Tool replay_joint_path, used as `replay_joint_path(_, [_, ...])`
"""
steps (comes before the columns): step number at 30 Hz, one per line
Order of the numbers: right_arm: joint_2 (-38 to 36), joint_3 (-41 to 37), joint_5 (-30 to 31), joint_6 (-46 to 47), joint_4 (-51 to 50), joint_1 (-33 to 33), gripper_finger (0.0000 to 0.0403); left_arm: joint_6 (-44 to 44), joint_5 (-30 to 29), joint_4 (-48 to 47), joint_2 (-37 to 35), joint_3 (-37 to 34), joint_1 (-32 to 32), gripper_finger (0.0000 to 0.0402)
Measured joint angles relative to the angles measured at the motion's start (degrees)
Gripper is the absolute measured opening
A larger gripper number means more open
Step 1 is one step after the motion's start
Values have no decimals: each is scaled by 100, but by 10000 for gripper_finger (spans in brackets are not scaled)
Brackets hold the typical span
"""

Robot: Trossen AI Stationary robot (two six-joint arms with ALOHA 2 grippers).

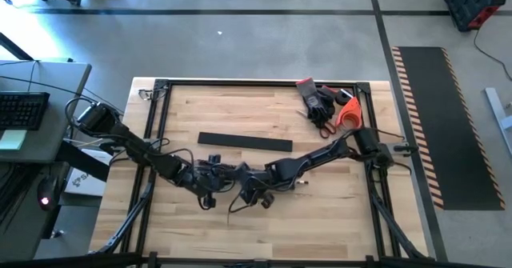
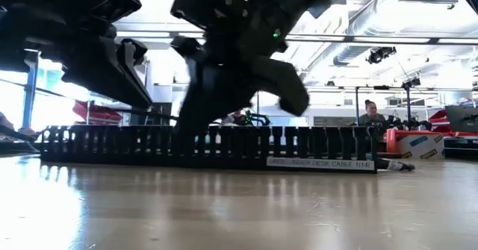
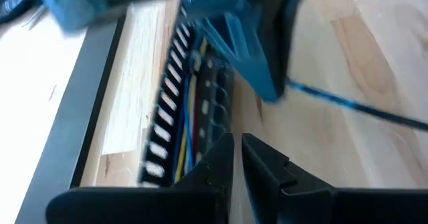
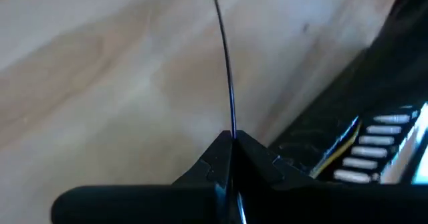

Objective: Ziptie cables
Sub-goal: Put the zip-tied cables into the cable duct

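Observation:
Both arms meet over the middle of the table. My right gripper (image 4: 232, 144) is shut on one thin dark wire (image 4: 224, 57), which trails toward the near edge in the high view (image 1: 233, 206). My left gripper (image 3: 238, 154) hovers just left of it (image 1: 210, 176), with a narrow gap between its fingers and nothing in it. Right beyond its fingers lies a black slotted rail (image 3: 175, 107) with yellow and blue wires lying in its channel. A black rail (image 1: 244, 142) rests flat on the table behind the grippers; in the low view the rail (image 2: 209, 147) stands behind both arms. My right gripper pinches the thin dark wire (image 4: 231, 127) between its two fingertips. The wire leaves the tips in line with the fingers and runs on over the wood, gently curved. Which point along the wire this is does not show.
Black gloves (image 1: 318, 100) and an orange-handled tool (image 1: 347, 112) lie at the table's far right corner. A black metal frame (image 1: 160, 88) borders the table. A desk with a keyboard (image 1: 20, 108) stands to the left. A person (image 2: 371, 114) sits in the room behind.

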Motion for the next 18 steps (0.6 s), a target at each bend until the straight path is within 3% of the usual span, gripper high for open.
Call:
replay_joint_path(9, [-321, 0, 1307, 583, -1251, 333, 0, -159, -54, -34, 0, 2, -103, 14])
replay_joint_path(14, [-426, 0, 2202, 706, -1469, 561, 0, -167, -82, 10, 0, 4, -103, 14])
replay_joint_path(18, [-500, 0, 2500, 974, -1620, 657, 0, -171, -83, 17, 0, 4, -103, 14])
